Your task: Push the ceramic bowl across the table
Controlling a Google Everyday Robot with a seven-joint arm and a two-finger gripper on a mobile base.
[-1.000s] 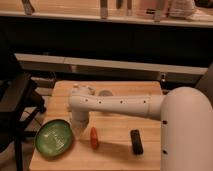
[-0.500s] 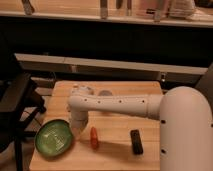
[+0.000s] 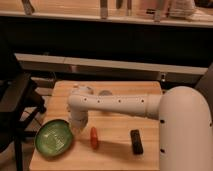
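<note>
The green ceramic bowl [image 3: 54,138] sits at the front left corner of the light-wood table [image 3: 125,95], its rim reaching the left edge. My white arm reaches in from the right, bends down at the left, and its gripper [image 3: 77,127] hangs at the bowl's right rim, touching or nearly touching it.
A small orange-red object [image 3: 93,138] lies just right of the bowl. A black rectangular item [image 3: 136,141] lies further right near the front edge. A small grey disc [image 3: 105,93] sits toward the back. A dark chair [image 3: 15,100] stands left of the table. A long pale shelf [image 3: 115,64] runs behind.
The gripper has stayed almost still at the bowl's right rim. The bowl sits about where it was.
</note>
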